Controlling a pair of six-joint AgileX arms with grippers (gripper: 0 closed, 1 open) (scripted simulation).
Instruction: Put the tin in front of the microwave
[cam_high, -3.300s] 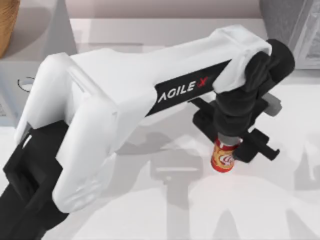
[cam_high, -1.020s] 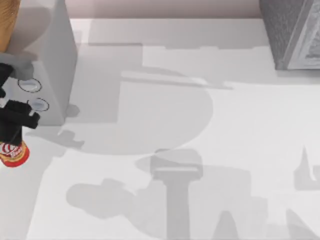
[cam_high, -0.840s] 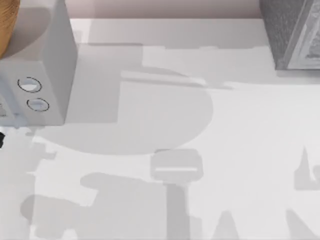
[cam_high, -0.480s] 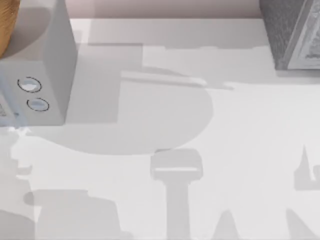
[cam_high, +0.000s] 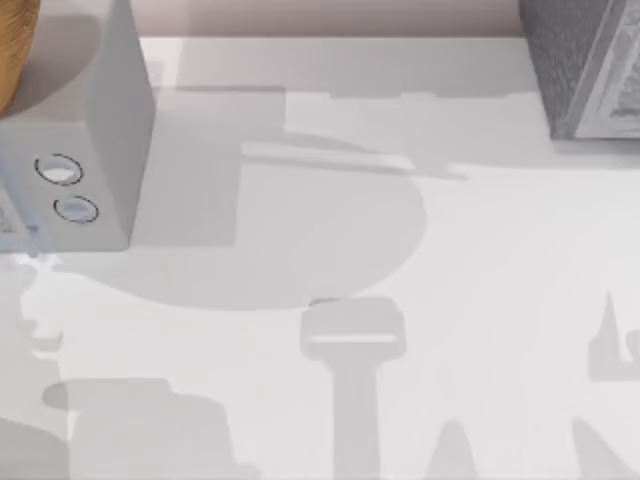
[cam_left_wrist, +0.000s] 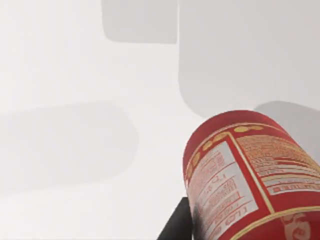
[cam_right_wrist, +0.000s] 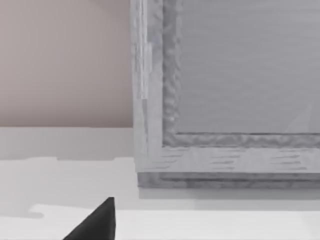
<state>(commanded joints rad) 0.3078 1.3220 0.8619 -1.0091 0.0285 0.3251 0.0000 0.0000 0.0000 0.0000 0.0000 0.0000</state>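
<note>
The tin (cam_left_wrist: 250, 175), red with a yellow-edged label panel, looms close in the left wrist view, just over the white table. My left gripper (cam_left_wrist: 235, 227) is shut on it, and one black finger (cam_left_wrist: 175, 227) presses against the tin's side. A grey shadow lies on the table beyond the tin's far end. The microwave (cam_high: 75, 140), a pale grey box with two round knobs, stands at the table's far left in the top view. A black tip of my right gripper (cam_right_wrist: 95, 222) faces a grey appliance door.
A speckled grey boxy appliance (cam_high: 585, 70) fills the back right corner, and its framed door (cam_right_wrist: 230, 90) is near the right wrist camera. A wooden object (cam_high: 15, 50) rests on top of the microwave. Arm shadows lie across the white table (cam_high: 480, 300).
My left gripper carried the tin from the table's middle to the left edge in front of the microwave, then out of the top view. In the last half second, shadows barely shifted.
</note>
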